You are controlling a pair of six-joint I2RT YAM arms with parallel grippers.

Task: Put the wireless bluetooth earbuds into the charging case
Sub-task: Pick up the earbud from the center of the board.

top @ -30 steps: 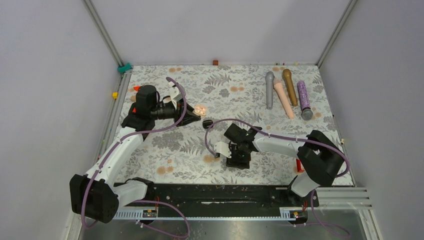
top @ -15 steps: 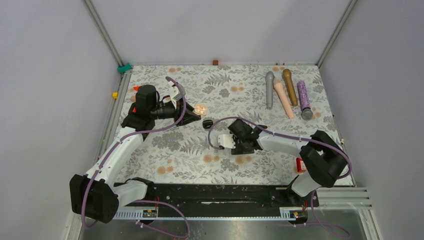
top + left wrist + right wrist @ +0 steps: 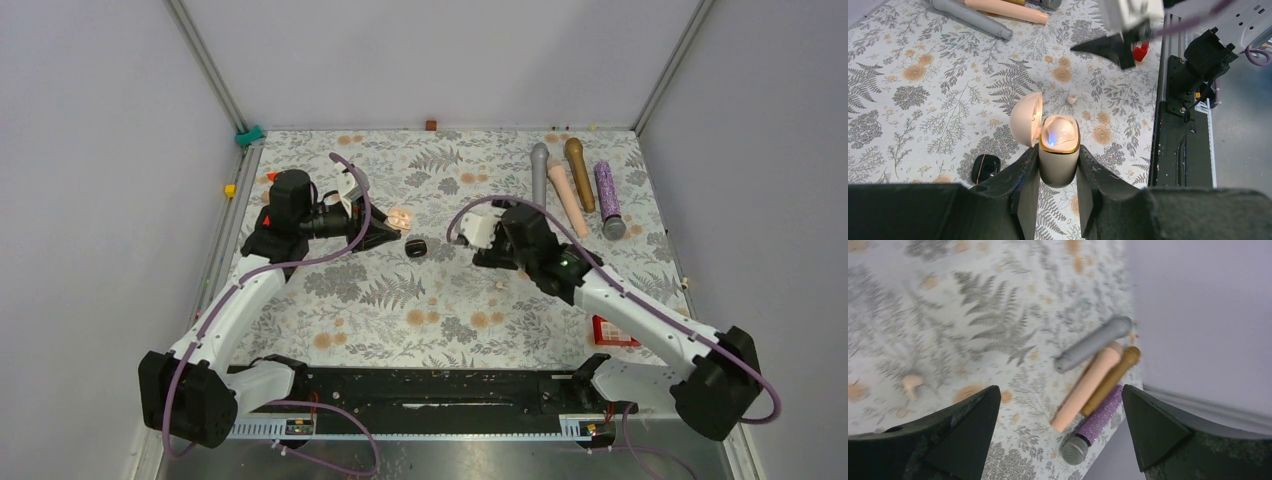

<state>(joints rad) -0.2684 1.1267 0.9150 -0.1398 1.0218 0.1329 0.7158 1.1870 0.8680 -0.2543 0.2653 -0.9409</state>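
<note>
Left tool [image 3: 1057, 165] clamps the open charging case [image 3: 1060, 135], between the counter's middle and its far-left corner. Right tool [image 3: 1059, 390] gapes, empty. Small pale piece [image 3: 1072, 99] nearby, probably an earbud: descend square, pinch lightly.

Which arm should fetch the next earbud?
Right. The left fingers are shut on the open charging case, so that arm is tied up. The right fingers are open and empty, with a small loose pale piece close by.
</note>
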